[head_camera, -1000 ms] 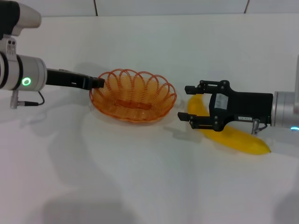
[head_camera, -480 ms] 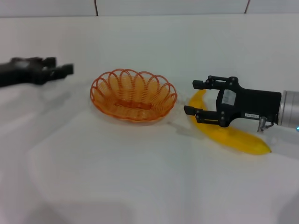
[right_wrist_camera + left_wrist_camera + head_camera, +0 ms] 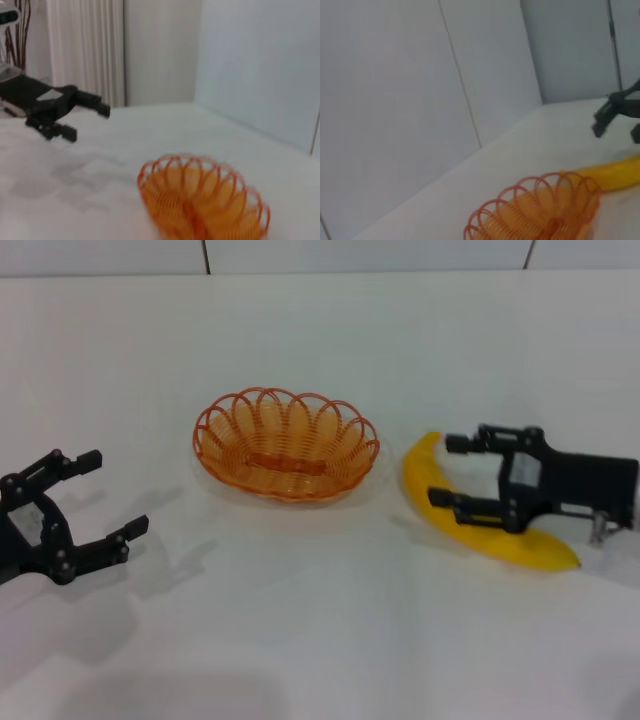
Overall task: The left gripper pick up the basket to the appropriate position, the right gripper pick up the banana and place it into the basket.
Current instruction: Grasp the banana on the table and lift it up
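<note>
The orange wire basket (image 3: pixel 286 445) stands empty on the white table, mid-left of centre. The yellow banana (image 3: pixel 421 480) lies on the table just to its right, apart from it. My right gripper (image 3: pixel 447 470) is open, its fingers spread over the banana's middle without closing on it. My left gripper (image 3: pixel 115 492) is open and empty at the near left, well clear of the basket. The left wrist view shows the basket (image 3: pixel 540 210), the banana (image 3: pixel 615 172) and the right gripper (image 3: pixel 619 125). The right wrist view shows the basket (image 3: pixel 200 200) and the left gripper (image 3: pixel 87 122).
The white table (image 3: pixel 320 640) stretches bare in front of the basket. A panelled wall (image 3: pixel 360 255) runs along its far edge. A curtain (image 3: pixel 85 50) hangs beyond the table on the left arm's side.
My left gripper has let go of the basket's left rim and swung away to the near left, now open. My right gripper has drawn back to the right along the banana. The basket stayed put.
</note>
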You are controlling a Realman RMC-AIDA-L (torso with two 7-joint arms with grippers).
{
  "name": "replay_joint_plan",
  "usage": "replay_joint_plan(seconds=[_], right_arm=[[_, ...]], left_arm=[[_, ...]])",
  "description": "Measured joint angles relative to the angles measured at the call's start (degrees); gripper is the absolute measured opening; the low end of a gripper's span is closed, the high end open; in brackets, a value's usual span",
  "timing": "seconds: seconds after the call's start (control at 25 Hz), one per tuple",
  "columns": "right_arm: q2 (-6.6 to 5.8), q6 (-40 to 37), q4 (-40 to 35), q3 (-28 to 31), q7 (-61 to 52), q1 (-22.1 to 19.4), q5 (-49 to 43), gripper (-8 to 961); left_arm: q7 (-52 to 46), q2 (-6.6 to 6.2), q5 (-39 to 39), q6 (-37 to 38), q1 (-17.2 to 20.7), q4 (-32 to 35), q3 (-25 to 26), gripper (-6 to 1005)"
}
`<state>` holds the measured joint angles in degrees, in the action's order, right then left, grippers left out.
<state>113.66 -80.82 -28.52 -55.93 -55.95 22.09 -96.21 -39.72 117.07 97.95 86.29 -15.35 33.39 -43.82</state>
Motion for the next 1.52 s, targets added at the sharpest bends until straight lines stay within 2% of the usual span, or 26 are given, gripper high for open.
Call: replay_joint_plan(seconds=[0.12,0.24,0.32,0.52,0.6,1.0,1.2,1.36,1.52], right_arm=[[-1.27,-0.15,-0.01,-0.06,-7.46,0.06,-3.89,713],[-1.84,0.81,-0.75,-0.06,-12.55,0.90,-7.73,710],[-1.57,1.80,-1.73,-0.06,-14.26,1.38,-9.88,705],[0.21,5.34,-2.77,-0.14,-17.50,2.84,-16.07,693],[0.53,5.87,-2.97,-0.14,-19.45,3.39,-17.64,687],[0.59,4.93,-4.92,0.02,-22.92,3.63,-17.59,662],[0.60,4.88,-4.97,-0.55,-22.97,3.76,-17.82,479],[0.69,4.72,-5.27,-0.04,-22.94,3.65,-17.22,477],[0.86,4.54,-8.05,0.79,-22.16,2.66,-10.39,477]], left_arm=[[-1.34,0.02,-0.43,-0.07,-0.20,-0.61,0.22,887],[-2.41,0.03,-0.79,-0.09,-0.61,-1.44,0.26,892],[-3.01,0.03,-0.84,-0.11,-0.69,-1.64,0.32,892],[-4.52,0.06,-0.91,-0.14,-0.66,-1.68,0.38,891],[-4.93,0.05,-0.97,-0.13,-0.64,-1.68,0.42,891],[-5.95,0.01,-1.08,0.04,-0.69,-2.14,0.40,892],[-5.95,0.00,-1.10,0.37,-0.93,-2.32,0.38,891],[-6.00,0.00,-1.10,0.40,-0.81,-2.37,0.40,891],[-6.06,0.00,-1.10,0.48,-0.75,-2.37,0.41,892]])
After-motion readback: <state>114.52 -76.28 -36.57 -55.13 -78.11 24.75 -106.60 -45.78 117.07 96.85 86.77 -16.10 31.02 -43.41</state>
